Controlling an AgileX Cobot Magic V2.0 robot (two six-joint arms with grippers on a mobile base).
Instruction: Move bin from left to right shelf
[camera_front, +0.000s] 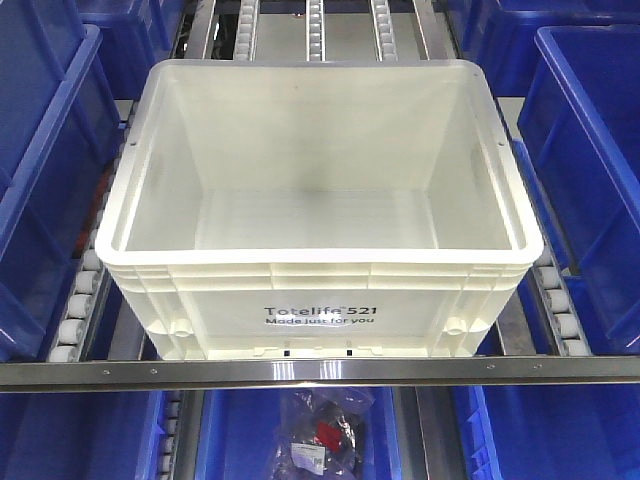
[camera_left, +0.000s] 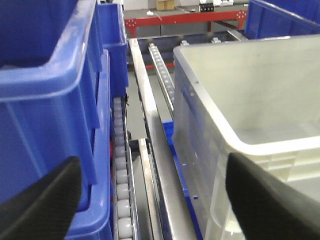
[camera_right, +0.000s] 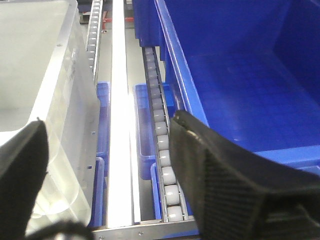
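White plastic bin (camera_front: 320, 285) sits empty on a roller lane, its printed front wall close behind the metal front rail (camera_front: 320, 372). Whether this lane is the left or the right shelf cannot be told from these views.

Left gripper (camera_left: 152, 200): jaws spread wide, holding nothing. One finger (camera_left: 265, 195) lies at the bin's near corner and the other is in front of the neighbouring blue bin (camera_left: 45, 100). The bin's side wall appears to fall between them.

Right gripper (camera_right: 107, 185): jaws likewise released and empty, with the bin's other side wall at the left and a second blue bin (camera_right: 240, 75) at the right.

Risks, as judged:
- The outer finger (camera_right: 235, 185) on each side works in a narrow gap. A slight drift outward would strike or drag a blue bin.
- Each arm would pinch one smooth wall only. Uneven closing or lifting could tilt the bin or let it slip.
- The rollers (camera_front: 75, 310) give little resistance, so a push before the grip is firm could send the bin back along the lane.
- The front rail stands across the exit. A lift that is too low would catch the bin's base.
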